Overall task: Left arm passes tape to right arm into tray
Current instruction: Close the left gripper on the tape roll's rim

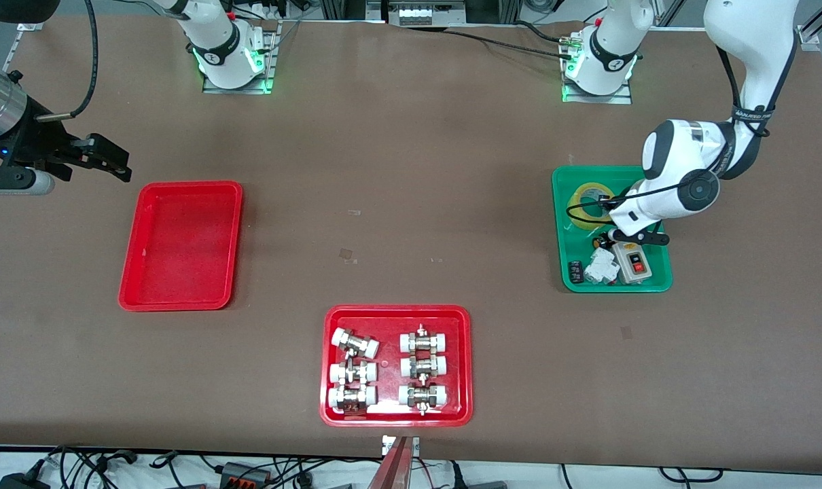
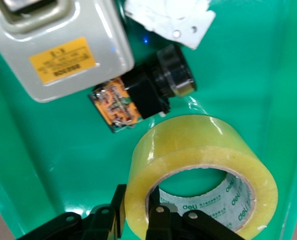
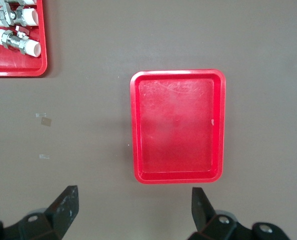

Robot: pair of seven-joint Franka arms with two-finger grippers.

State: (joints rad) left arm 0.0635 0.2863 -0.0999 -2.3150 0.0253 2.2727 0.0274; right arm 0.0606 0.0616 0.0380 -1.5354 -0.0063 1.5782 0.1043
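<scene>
1. The step in hand is judged to be the first one, the picking up of the tape (image 1: 585, 202). The tape lies in the green tray (image 1: 659, 282) at the left arm's end of the surface (image 1: 411, 204), in the part of that tray farther from the front camera.
2. The left claw (image 2: 136, 220) is lowered into the green tray. One finger is seen inside the ring of the tape and the other outside its wall, so the wall is straddled; it is already squeezed.
3. The right claw (image 3: 133, 205) is held wide open and empty in the air, beside the red tray (image 1: 181, 245), at the right arm's end. This arm is waiting.
4. The next move is judged to call for a lift clear of the tray rim and a carry toward the middle of the surface.
5. Counted: one tape; one empty red tray; one wider red tray (image 1: 396, 365) with six metal fittings (image 1: 423, 367); one green tray, which holds also a grey switch box (image 2: 53, 45), two black parts (image 2: 158, 90) and a white piece (image 2: 171, 20).
</scene>
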